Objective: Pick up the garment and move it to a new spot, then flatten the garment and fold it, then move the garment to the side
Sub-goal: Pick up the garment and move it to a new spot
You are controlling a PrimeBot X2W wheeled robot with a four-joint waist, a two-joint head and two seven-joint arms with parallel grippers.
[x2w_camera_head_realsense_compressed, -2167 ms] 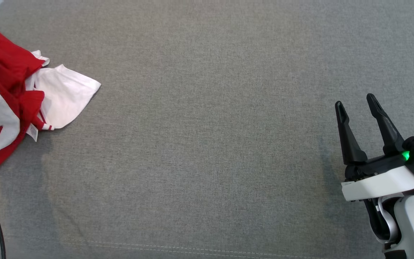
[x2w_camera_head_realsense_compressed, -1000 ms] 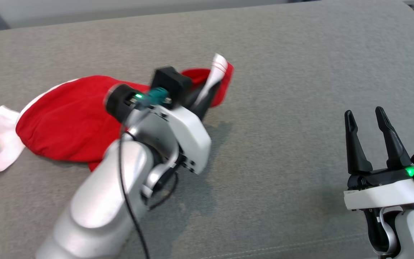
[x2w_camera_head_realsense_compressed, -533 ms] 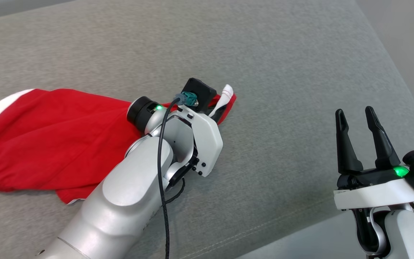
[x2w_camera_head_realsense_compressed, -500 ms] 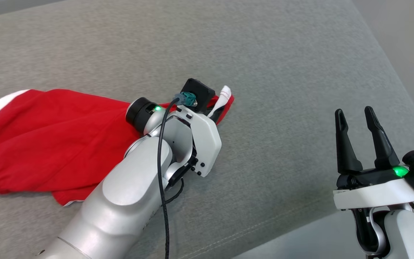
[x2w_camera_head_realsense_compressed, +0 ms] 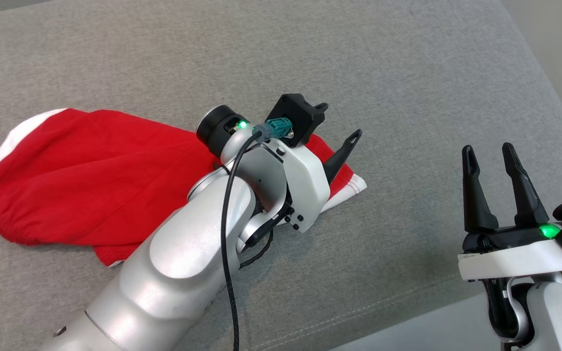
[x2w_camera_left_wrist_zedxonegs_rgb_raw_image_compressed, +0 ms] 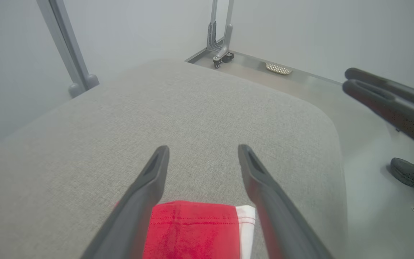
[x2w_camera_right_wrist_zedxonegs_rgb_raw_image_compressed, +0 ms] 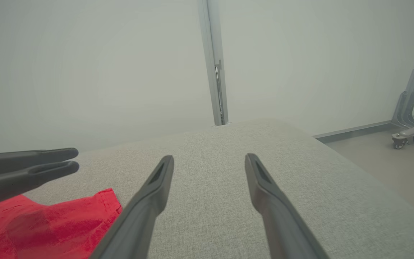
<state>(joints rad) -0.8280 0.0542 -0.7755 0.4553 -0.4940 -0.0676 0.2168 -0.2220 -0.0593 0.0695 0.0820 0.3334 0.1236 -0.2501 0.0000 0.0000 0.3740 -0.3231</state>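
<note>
Head view: garment [x2w_camera_head_realsense_compressed: 90, 180] is laid on the cushion [x2w_camera_head_realsense_compressed: 408, 73]; left gripper [x2w_camera_head_realsense_compressed: 339, 120] is held over its white-trimmed edge, fingers apart, nothing gripped. Right gripper [x2w_camera_head_realsense_compressed: 487, 147] is seen open-fingered, empty.

Bright, even, diffuse lighting. Faint soft shadow under left arm [x2w_camera_head_realsense_compressed: 188, 253] on cushion [x2w_camera_head_realsense_compressed: 408, 73], lower centre. Sharp head view; wrist views hazy, stretched toward edges.

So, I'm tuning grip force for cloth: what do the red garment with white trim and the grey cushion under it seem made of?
Red garment with white trim: soft matte knit, probably cotton jersey; it lies in loose folds with stitched hems. Grey cushion: matte woven upholstery cloth, seemingly; fine speckled weave and a sewn seam along its front edge.
</note>
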